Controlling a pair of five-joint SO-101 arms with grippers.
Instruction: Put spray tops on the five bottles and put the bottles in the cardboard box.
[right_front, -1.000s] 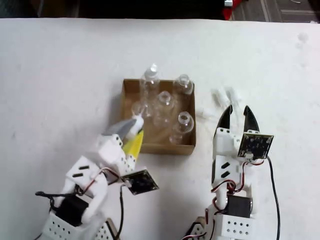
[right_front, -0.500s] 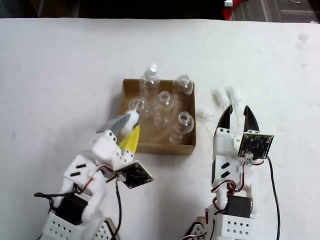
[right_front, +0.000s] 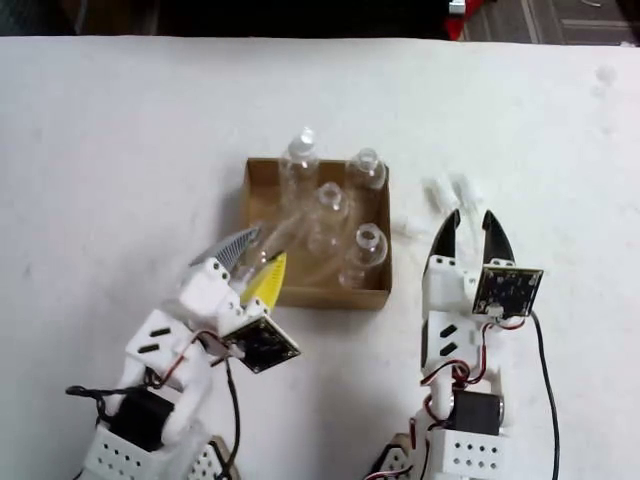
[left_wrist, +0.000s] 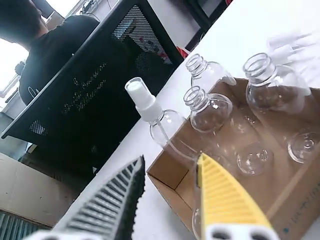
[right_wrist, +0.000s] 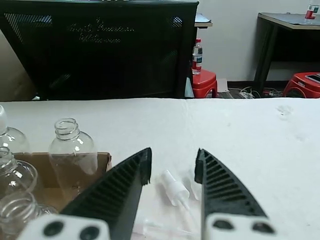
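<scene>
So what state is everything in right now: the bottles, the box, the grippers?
Cardboard box: open, holding bottles.
Back-left bottle: upright, spray top on.
Three other bottles: upright, no tops.
Front-left bottle: tilted toward the left gripper.
Loose spray tops: lying on the table.
Left gripper: open.
Right gripper: open, empty.

Bottles (right_front: 368, 243) crowd the cardboard box (right_front: 330, 296), gaps between necks narrow; open table (right_front: 120, 170) spreads left of and beyond it; loose spray tops (right_front: 445, 190) and the right gripper (right_front: 470, 216) stand to its right; the left gripper (right_front: 268, 245) blocks its near-left corner.
</scene>
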